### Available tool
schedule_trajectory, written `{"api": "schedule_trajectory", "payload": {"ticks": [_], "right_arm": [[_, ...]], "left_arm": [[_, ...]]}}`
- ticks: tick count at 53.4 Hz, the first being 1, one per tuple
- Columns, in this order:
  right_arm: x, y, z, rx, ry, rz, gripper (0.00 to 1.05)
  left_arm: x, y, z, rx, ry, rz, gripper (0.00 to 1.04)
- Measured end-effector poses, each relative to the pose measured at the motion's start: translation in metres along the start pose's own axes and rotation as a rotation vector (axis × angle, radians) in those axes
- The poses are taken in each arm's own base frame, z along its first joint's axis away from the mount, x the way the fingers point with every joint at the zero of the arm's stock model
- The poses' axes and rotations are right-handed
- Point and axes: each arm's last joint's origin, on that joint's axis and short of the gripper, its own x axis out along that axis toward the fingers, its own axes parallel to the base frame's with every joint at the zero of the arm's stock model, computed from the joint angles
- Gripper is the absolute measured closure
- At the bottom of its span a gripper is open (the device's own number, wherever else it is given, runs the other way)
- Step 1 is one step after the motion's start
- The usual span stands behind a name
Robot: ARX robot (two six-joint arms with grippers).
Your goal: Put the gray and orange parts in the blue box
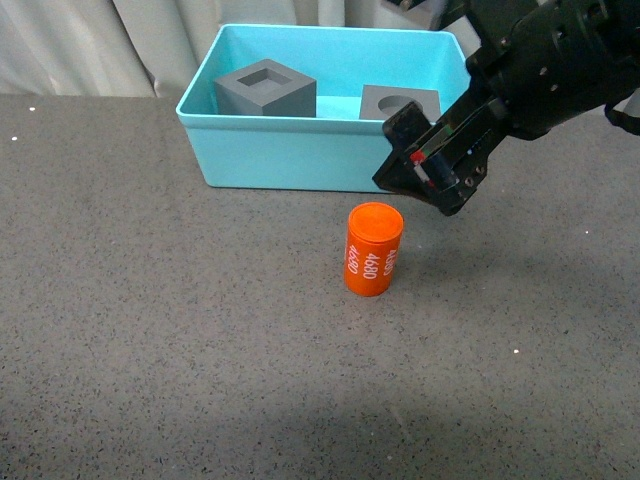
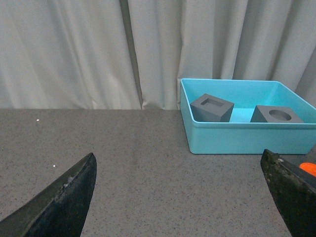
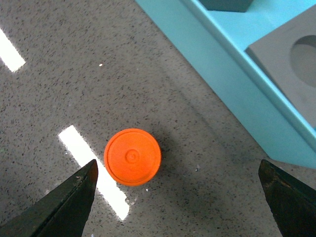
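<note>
The orange cylinder (image 1: 373, 249) with white "4680" print stands upright on the dark table, just in front of the blue box (image 1: 300, 150). Both gray cubes lie inside the box: the square-recess cube (image 1: 265, 88) at the left, the round-hole cube (image 1: 400, 103) at the right. My right gripper (image 1: 432, 168) is open and empty, hovering above and right of the cylinder; its wrist view looks down on the cylinder's top (image 3: 132, 156) and the box wall (image 3: 237, 84). My left gripper (image 2: 182, 197) is open and empty, not in the front view; the box (image 2: 247, 136) shows ahead of it.
The table is a dark speckled surface (image 1: 150, 330). Pale curtains (image 2: 74, 49) hang behind the box. Bright light streaks (image 3: 94, 170) lie on the table beside the cylinder.
</note>
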Motion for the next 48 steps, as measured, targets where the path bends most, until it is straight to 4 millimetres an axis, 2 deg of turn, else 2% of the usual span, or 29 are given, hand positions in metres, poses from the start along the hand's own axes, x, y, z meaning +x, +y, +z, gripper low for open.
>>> {"api": "schedule_trajectory", "payload": {"ticks": [13, 31, 44, 48], "right_arm": [[0.029, 0.019, 0.001, -0.046, 0.112, 0.080, 0.10], [0.055, 0.023, -0.002, -0.038, 0.193, 0.102, 0.10], [0.071, 0.023, -0.005, -0.025, 0.273, 0.068, 0.56], [0.071, 0.023, -0.004, -0.015, 0.274, 0.060, 0.60]], "left_arm": [[0.000, 0.000, 0.000, 0.000, 0.000, 0.000, 0.07], [0.000, 0.000, 0.000, 0.000, 0.000, 0.000, 0.07], [0.000, 0.000, 0.000, 0.000, 0.001, 0.000, 0.07], [0.000, 0.000, 0.000, 0.000, 0.001, 0.000, 0.07]]}}
